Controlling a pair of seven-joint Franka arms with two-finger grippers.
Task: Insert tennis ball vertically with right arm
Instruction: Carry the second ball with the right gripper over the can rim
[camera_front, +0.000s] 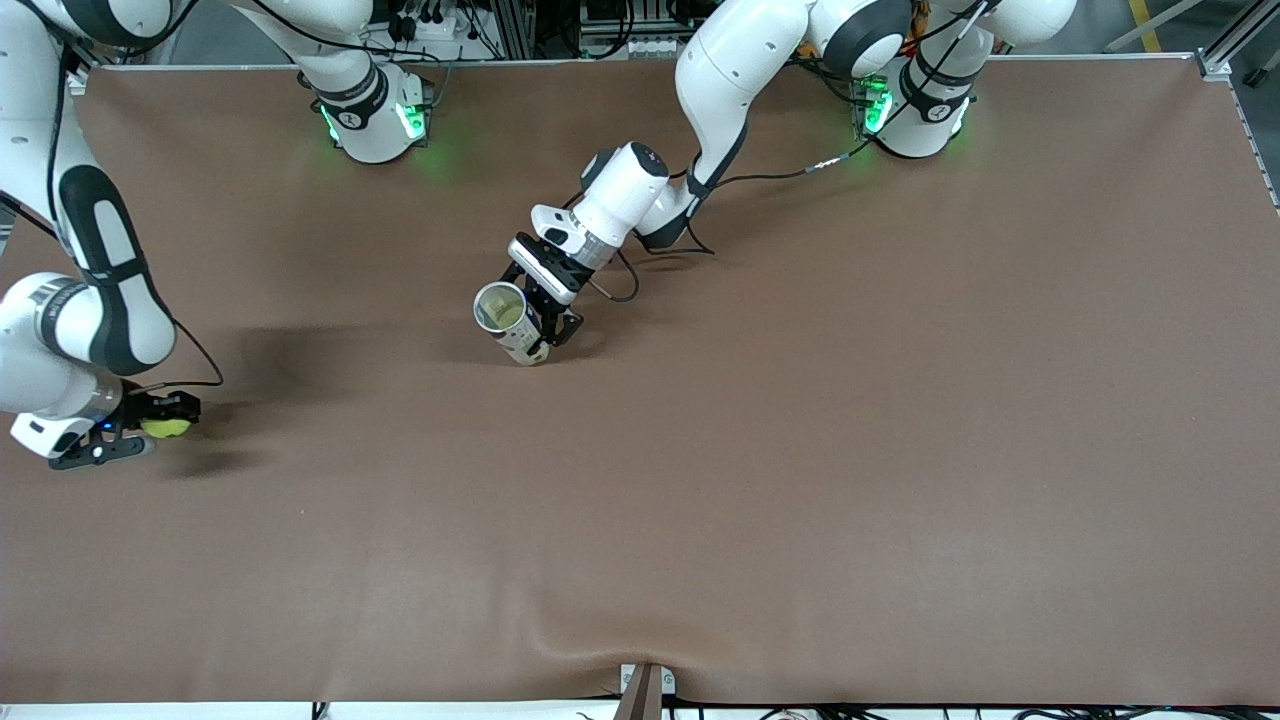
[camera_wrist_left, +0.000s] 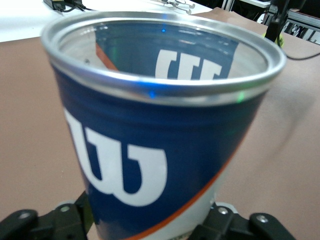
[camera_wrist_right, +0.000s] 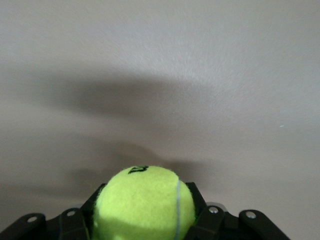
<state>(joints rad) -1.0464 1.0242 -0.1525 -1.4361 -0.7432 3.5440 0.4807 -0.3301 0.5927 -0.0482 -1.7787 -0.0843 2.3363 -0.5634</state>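
Toward the right arm's end of the brown cloth-covered table (camera_front: 800, 480), the right gripper (camera_front: 160, 425) is clamped on the fuzzy yellow-green tennis ball (camera_front: 166, 428), low over the cloth. Near the table's middle, the left gripper (camera_front: 545, 325) is closed around the blue-and-white metal-rimmed ball can (camera_front: 508, 322), its open mouth tilted up toward the front camera. By my judgement both grasps are done; carrying the ball over the can and lowering it in from above are left
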